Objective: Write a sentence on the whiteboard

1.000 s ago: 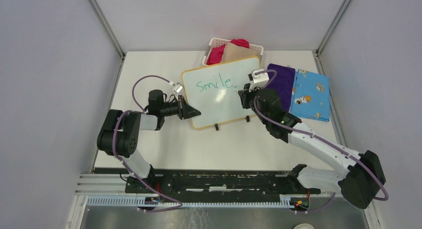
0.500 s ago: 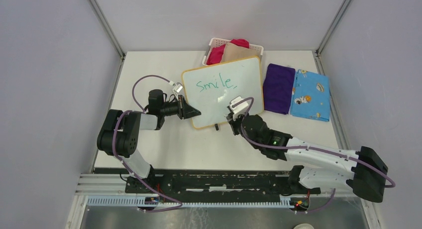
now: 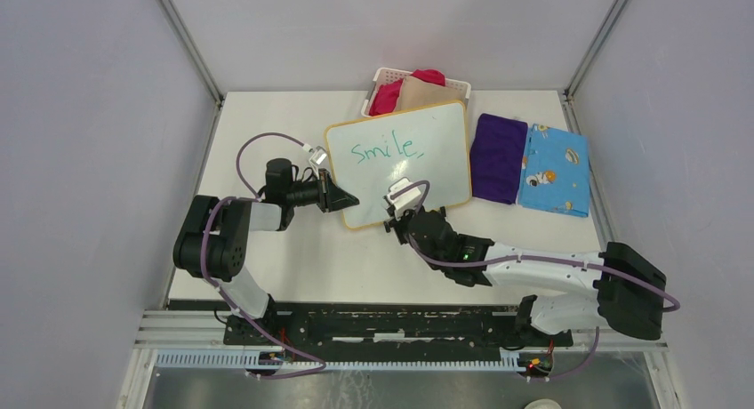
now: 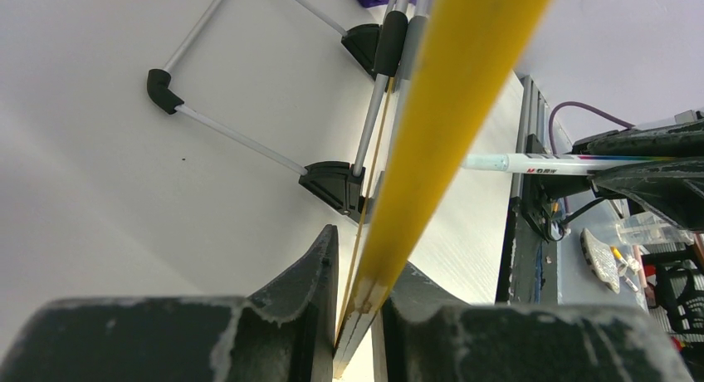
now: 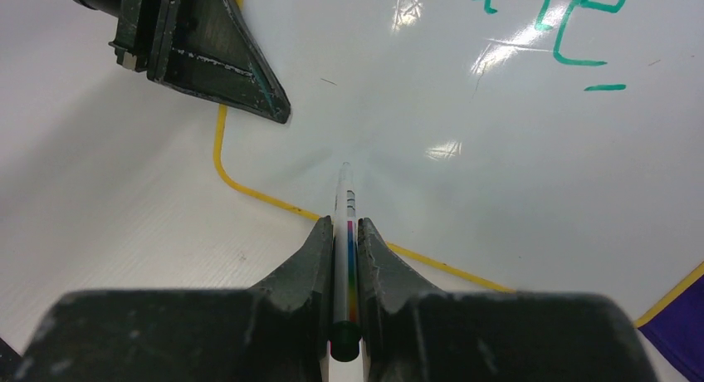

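A pale surface (image 3: pixel 293 267) seen from above, with two robot arms bolted at its near edge. A whiteboard (image 3: pixel 436 164) with a thin yellow frame stands near the middle, its long side running left to right, with the right end angled slightly farther away. It is propped on a wire stand (image 4: pixel 241 141) with black feet (image 4: pixel 330 181).

The left arm (image 3: pixel 222 236) reaches in from the left. The left jaws are closed on the yellow frame (image 4: pixel 448 108) at the board's lower left corner, bracing it.

The right arm (image 3: pixel 533 267) lies low across the near right. The right jaws are closed on a slim white marker (image 5: pixel 345 191), which sticks straight out ahead of them. Its tip points at the blank lower left part of the board, just inside the frame and close beside the left jaws. Whether the tip touches the board cannot be told.

The sentence (image 3: pixel 382 149) so far is one green handwritten word, "Smile," followed by a short stroke, high on the left half of the board. Everything below it is bare white with glare spots. That bare band lies directly ahead of the marker tip, so the right arm looks placed to begin a second line there.

Behind the board sits a white basket (image 3: pixel 378 78) of cloths. To its right lie a purple cloth (image 3: pixel 498 156) and a blue patterned cloth (image 3: pixel 554 169).
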Robot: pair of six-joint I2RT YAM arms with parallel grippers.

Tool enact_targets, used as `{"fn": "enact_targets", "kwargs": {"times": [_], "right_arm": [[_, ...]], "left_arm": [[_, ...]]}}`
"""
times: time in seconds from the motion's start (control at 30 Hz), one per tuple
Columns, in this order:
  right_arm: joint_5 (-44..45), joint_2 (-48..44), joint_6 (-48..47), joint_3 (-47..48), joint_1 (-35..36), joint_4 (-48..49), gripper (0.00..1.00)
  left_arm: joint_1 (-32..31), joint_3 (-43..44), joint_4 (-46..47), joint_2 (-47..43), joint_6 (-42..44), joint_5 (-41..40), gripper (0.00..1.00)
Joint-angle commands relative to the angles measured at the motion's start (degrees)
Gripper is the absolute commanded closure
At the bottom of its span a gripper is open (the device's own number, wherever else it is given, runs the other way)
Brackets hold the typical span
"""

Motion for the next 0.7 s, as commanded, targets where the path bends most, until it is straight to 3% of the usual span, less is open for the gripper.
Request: {"fn": "enact_targets", "kwargs": {"times": [0.0, 0.67], "right_arm": [[3.3, 1.6, -1.2, 3.8, 0.2, 6.0, 1.00], [4.9, 9.1, -1.6, 9.3, 0.1, 3.9, 1.00]], "left_arm": [[-0.5, 0.7, -5.8, 0.0, 3.2, -4.2, 0.98], [-0.7, 0.8, -6.6, -0.3, 3.8, -4.5, 0.98]]}}
